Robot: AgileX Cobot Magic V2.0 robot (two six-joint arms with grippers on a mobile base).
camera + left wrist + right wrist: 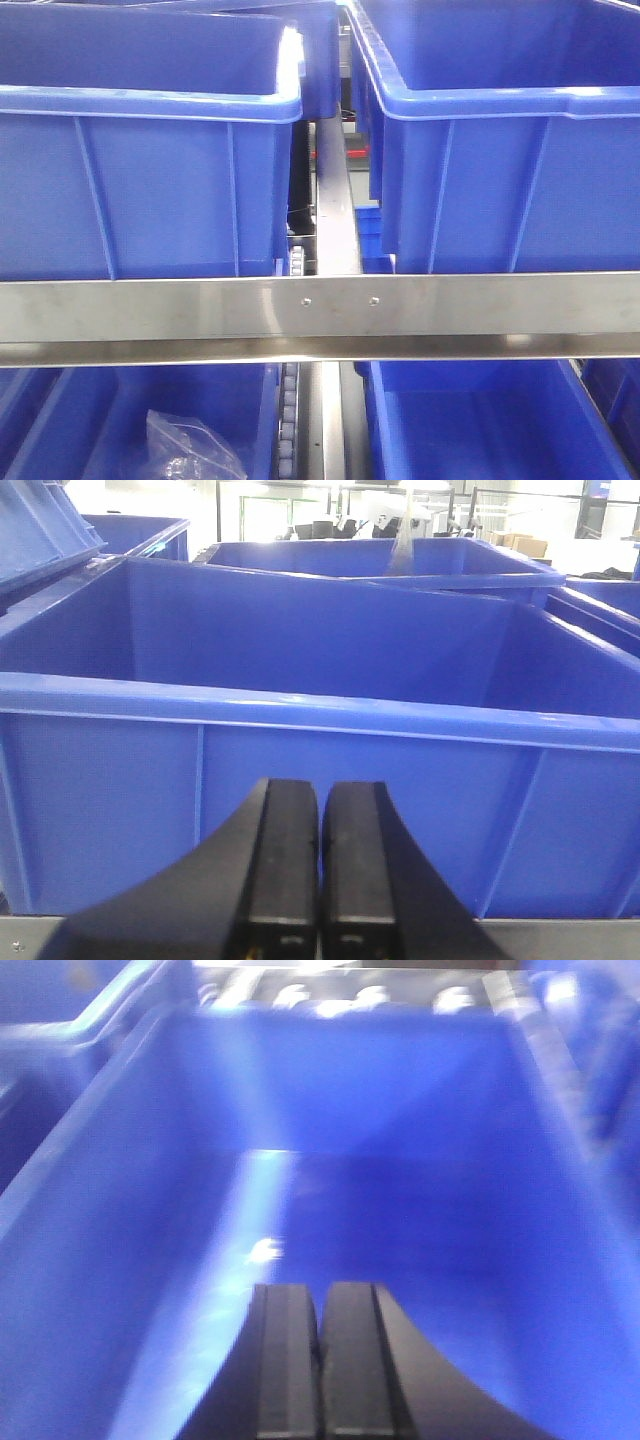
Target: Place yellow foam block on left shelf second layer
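Since no yellow block shows in any view, its place cannot be told, and the task looks either finished or not yet begun; the pictures do not settle which. The left gripper (320,880) has its fingers pressed together on nothing, facing the wall of a blue bin (300,720) at 12 o'clock. The right gripper (320,1360), likewise closed and empty, hangs over the bare floor of another bin (120,1260). The front view shows a steel rail (320,305) with a plastic bag (190,445) at 7 o'clock.
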